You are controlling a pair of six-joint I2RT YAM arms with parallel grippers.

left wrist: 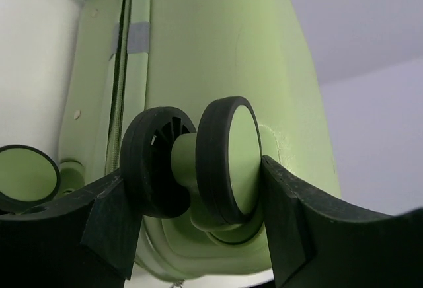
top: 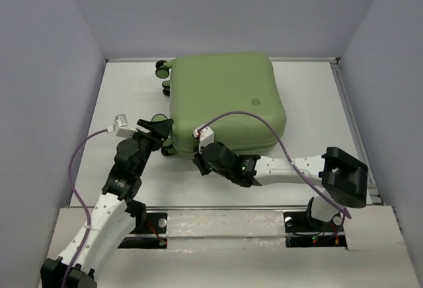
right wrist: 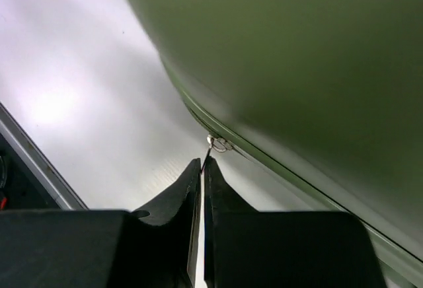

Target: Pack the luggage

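The large light-green hard-shell suitcase (top: 225, 100) with rounded corners lies shut and flat on the white desk (top: 310, 103), its wheels along the side nearest the left arm. The overhead view puts the left end effector (top: 163, 136) at the suitcase's near-left corner and the right end effector (top: 200, 160) against its near edge, but hides what each holds. The left wrist view settles one: black fingers (left wrist: 291, 222) clamp a green-and-black twin wheel (left wrist: 228, 159) from both sides, pads touching it. The right wrist view shows the other pinched almost closed on a thin metal zipper pull (right wrist: 211, 149) at the suitcase's seam, the shell itself blurred.
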